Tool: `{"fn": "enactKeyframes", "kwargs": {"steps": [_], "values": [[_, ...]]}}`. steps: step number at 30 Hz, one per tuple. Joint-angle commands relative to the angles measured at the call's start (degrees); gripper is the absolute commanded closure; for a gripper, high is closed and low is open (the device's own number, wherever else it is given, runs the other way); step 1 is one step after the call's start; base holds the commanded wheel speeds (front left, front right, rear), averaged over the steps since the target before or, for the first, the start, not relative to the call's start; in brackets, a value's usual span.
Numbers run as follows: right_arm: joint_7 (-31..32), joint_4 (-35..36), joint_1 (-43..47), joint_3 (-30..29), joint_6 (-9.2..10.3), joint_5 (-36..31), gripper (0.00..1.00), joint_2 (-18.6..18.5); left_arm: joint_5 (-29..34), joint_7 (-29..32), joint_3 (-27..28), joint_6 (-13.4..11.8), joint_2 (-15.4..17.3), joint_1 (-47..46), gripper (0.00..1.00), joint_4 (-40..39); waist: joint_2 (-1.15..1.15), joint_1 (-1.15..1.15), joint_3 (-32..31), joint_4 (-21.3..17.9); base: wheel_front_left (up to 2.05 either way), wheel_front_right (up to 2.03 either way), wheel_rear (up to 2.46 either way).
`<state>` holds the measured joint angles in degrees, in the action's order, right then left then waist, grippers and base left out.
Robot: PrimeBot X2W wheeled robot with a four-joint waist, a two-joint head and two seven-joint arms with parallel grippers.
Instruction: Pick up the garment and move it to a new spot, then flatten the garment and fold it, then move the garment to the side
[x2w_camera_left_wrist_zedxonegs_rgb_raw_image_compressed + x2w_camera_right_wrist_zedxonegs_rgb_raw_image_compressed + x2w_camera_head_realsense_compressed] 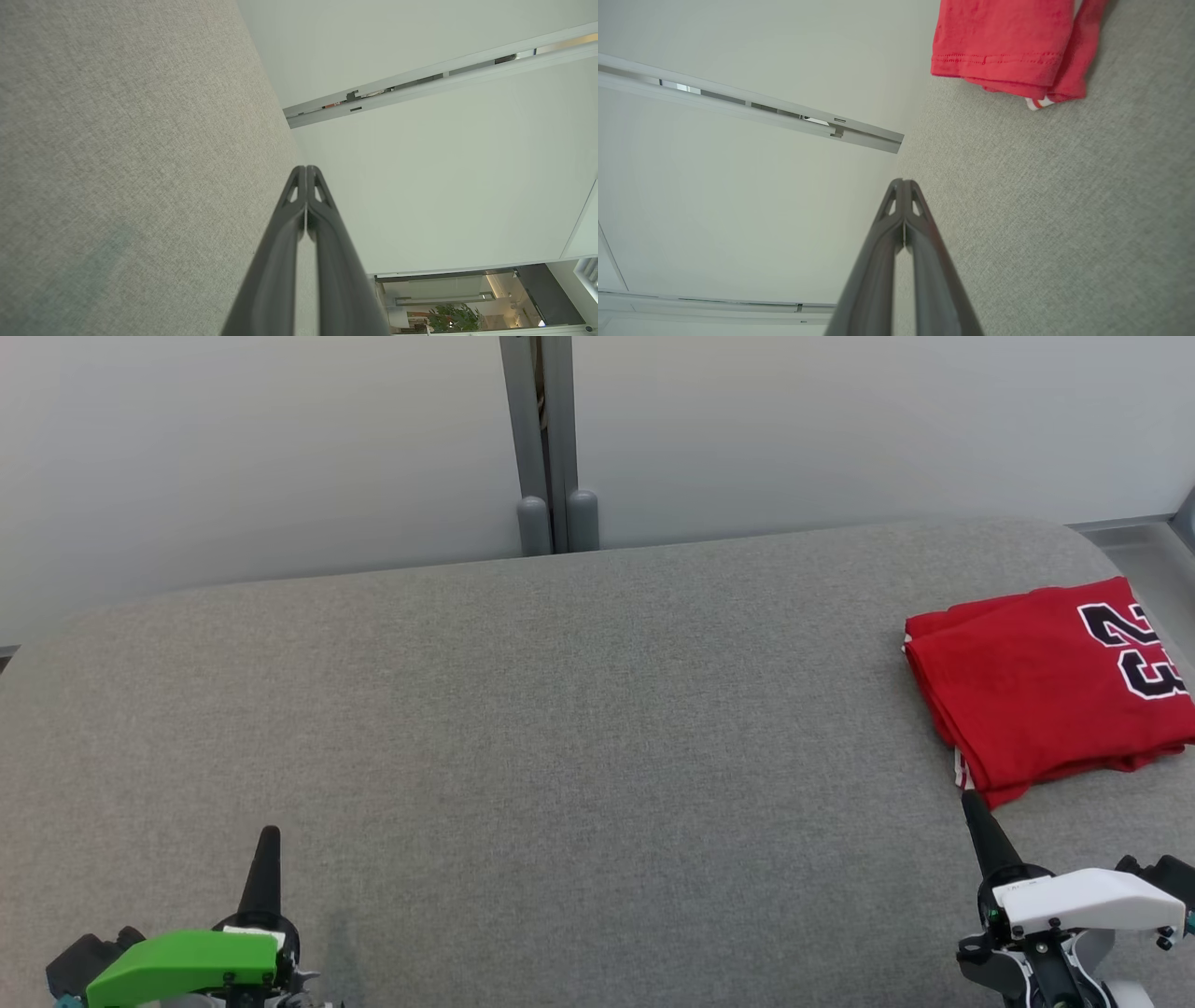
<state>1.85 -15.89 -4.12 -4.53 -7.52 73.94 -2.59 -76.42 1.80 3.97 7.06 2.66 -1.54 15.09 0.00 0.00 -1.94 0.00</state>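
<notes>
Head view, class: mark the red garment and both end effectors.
red garment point(1036, 681): head view, middle of its top fold.
left end effector point(269, 833): head view, tip of its shut fingers.
right end effector point(968, 798): head view, tip of its shut fingers.

Cut by the right edge of the head view: the folded red garment point(1036, 691), black number partly out of frame. Cropped at the top of the right wrist view as well. Chopped by the bottom edge, lower left and lower right: housings behind the left fingers point(264, 877) and right fingers point(990, 845). Too small to read, lower right of the left wrist view: a plant point(455, 318).
</notes>
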Motion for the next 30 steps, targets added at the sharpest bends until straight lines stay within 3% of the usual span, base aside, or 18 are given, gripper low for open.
{"fn": "enactKeyframes", "kwargs": {"steps": [1,30], "values": [[0.32,0.70,-0.96,-0.26,0.04,1.38,1.00,-0.31,-1.38,0.31,0.47,0.37,0.27,-1.47,1.00,-0.49,0.00,0.00,0.07,0.00,0.00,0.00,0.00],[3.77,1.69,-2.07,-1.65,0.05,14.22,1.00,-0.41,-12.39,3.74,2.18,0.50,0.34,-4.33,1.00,-1.00,0.00,0.00,1.51,0.00,0.00,0.00,0.00]]}}
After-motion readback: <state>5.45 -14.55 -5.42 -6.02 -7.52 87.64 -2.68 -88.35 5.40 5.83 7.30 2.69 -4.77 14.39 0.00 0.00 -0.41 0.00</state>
